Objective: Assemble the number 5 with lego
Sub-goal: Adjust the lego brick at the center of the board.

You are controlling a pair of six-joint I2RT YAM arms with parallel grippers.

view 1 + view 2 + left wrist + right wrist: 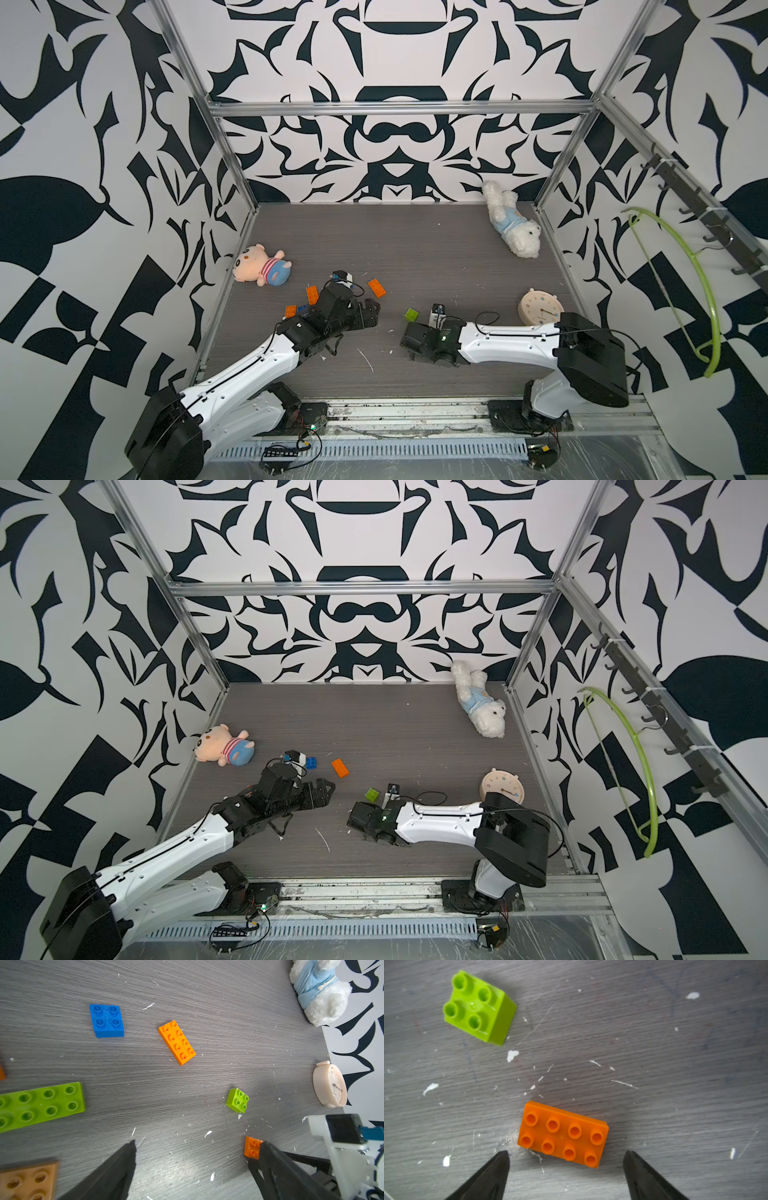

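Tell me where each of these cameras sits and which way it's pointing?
Top views: high at the front, looking down and back over the table; both arms show.
Left wrist: on the left arm, looking across the table toward the clock; the open left gripper shows.
Right wrist: on the right arm, looking down at an orange brick; the open right gripper shows.
Shared: all show the lime square brick.

On the counter (pixel 415 249) were four orange lego bricks (pixel 376 287), two blue bricks (pixel 311 762), two lime green bricks (pixel 237 1100), two plush toys (pixel 262 266) and one clock (pixel 540 309); one green hanger (pixel 698 266) hung at the side.
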